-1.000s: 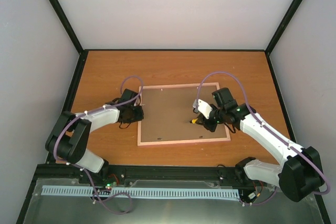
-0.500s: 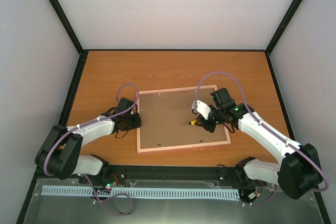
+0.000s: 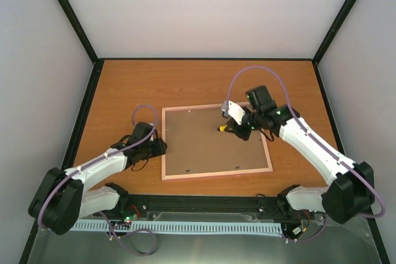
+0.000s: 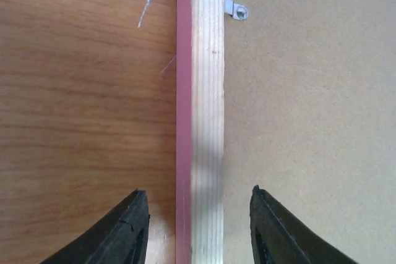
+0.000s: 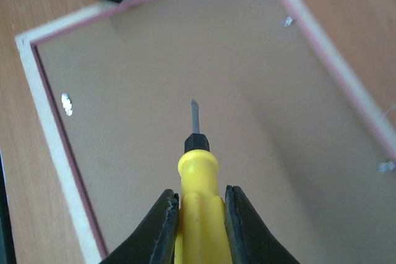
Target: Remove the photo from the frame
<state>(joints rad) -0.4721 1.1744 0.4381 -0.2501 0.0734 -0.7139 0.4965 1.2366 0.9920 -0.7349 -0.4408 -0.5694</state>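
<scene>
The frame (image 3: 198, 149) lies face down on the table, brown backing board up, with a thin pink border. The photo is hidden under the board. My left gripper (image 3: 162, 147) is open and straddles the frame's left rail (image 4: 207, 91), one finger on the table side, one over the board. My right gripper (image 3: 237, 127) is shut on a yellow-handled screwdriver (image 5: 198, 174) and holds it above the board (image 5: 185, 66) near the far right part, tip pointing over the board and clear of the tabs.
Small metal retaining tabs sit along the board's edges, one by the left rail (image 4: 236, 11) and others (image 5: 67, 104) (image 5: 386, 166). Wooden table (image 3: 124, 91) surrounds the frame, with black enclosure posts and grey walls beyond.
My left gripper slid along the left rail toward the near side. The frame turned slightly, squarer to the table. My right gripper moved toward the far side with the screwdriver.
</scene>
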